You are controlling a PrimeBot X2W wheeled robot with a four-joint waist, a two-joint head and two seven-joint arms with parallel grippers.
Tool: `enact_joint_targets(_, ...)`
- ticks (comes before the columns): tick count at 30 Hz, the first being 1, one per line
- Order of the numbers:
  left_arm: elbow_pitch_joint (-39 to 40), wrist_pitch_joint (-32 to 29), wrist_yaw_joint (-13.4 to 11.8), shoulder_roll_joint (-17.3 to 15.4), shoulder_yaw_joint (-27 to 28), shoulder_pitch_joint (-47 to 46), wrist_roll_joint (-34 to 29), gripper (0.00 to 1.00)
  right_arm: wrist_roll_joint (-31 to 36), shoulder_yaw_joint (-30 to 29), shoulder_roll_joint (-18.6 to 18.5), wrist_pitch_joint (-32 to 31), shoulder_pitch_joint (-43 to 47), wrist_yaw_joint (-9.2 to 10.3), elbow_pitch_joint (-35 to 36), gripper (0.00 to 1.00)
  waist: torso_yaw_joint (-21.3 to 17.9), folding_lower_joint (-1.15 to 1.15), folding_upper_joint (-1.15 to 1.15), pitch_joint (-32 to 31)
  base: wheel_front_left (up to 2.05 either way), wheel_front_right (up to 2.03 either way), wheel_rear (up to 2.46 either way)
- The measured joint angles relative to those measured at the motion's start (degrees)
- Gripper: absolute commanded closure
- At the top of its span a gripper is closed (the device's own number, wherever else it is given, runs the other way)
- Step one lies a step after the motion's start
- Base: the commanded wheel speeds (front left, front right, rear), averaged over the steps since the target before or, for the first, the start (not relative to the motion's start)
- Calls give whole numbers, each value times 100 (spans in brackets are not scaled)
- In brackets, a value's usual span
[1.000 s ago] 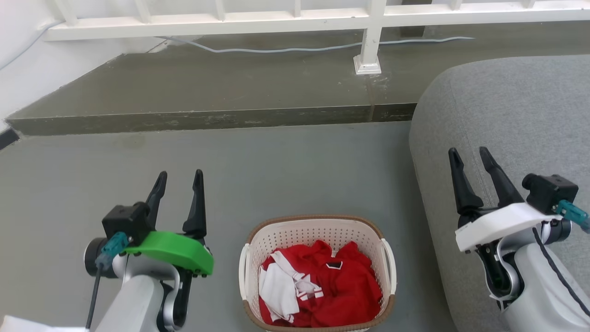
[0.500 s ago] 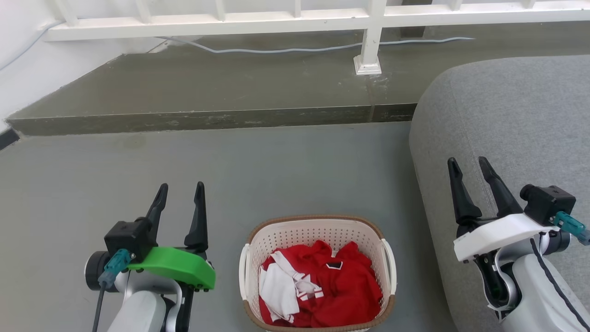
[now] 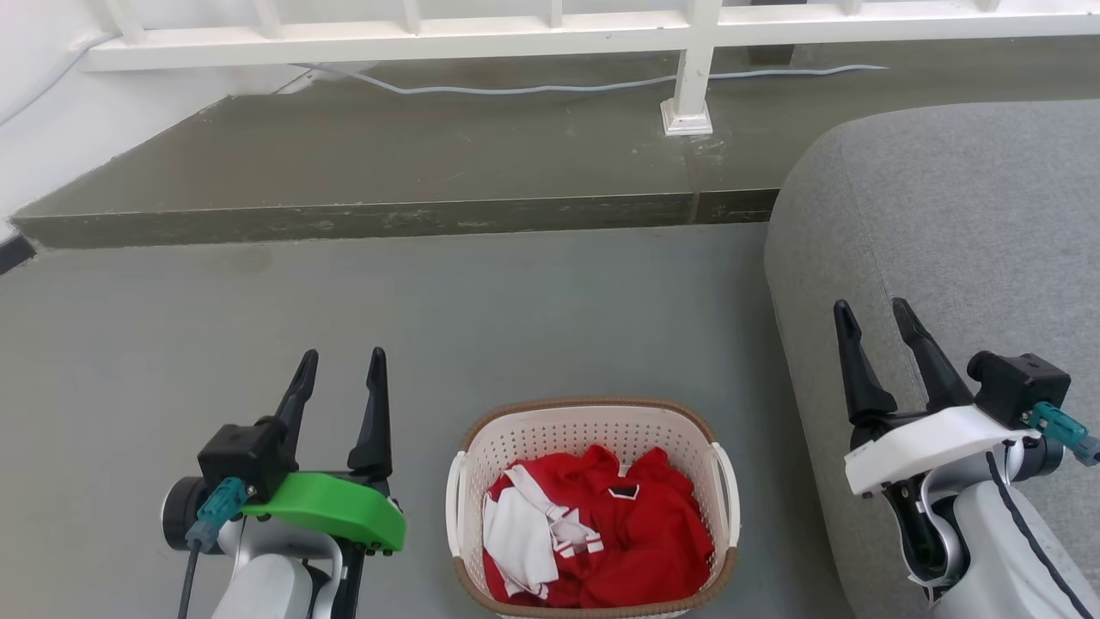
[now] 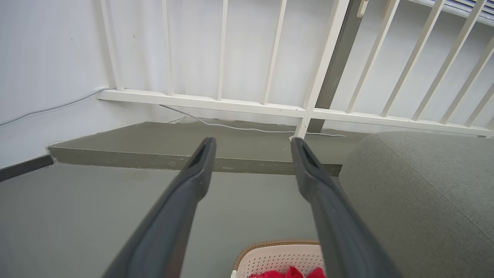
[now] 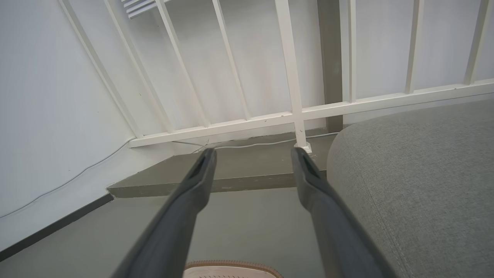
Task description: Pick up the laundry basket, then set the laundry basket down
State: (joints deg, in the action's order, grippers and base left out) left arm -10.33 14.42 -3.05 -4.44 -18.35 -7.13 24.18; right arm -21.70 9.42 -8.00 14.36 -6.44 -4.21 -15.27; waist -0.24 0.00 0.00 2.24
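The laundry basket (image 3: 593, 430), cream-white with a brown rim, stands on the grey floor at the bottom middle of the head view, holding red and white clothes (image 3: 593, 537). My left gripper (image 3: 342, 354) hovers open to the basket's left, nothing between its fingers. My right gripper (image 3: 868, 305) is open over the grey sofa, to the basket's right. The basket's far rim (image 4: 278, 244) peeks in at the bottom of the left wrist view between my open left gripper (image 4: 251, 143), and its rim (image 5: 231, 265) shows below the open right gripper (image 5: 252, 153) in the right wrist view.
A grey sofa (image 3: 954, 223) fills the right side, close to the basket. A raised concrete step (image 3: 387, 211) crosses ahead, with a white railing (image 3: 687, 69) and a loose cable (image 3: 533, 88) on it. Bare floor lies left of and beyond the basket.
Both grippers have sunk lower in the head view, the left one more. They stay open. The basket has not moved.
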Motion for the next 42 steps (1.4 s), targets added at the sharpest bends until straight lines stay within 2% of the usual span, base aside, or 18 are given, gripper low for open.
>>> enact_joint_targets(16, 68, 0, 164, 78, 162, 65, -78, 0, 111, -114, 80, -1, 10, -82, 0, 0, -23, 0, 0, 20, 0, 0, 0)
enact_joint_targets(17, 65, 0, 188, 88, 156, 75, -74, 100, 113, -115, 87, -2, 11, -81, -14, 100, -26, 0, 0, 19, 0, 0, 0)
enact_joint_targets(28, -208, -53, 203, 148, 146, 299, 142, 100, -130, -180, 214, -88, 244, -76, -287, 100, -22, 0, 0, 4, 0, 0, 0)
enact_joint_targets(42, -202, -311, 312, 156, 391, 304, 1178, 100, -1209, -405, 256, -420, 233, -80, -314, 100, -15, 0, 0, -26, 0, 0, 0)
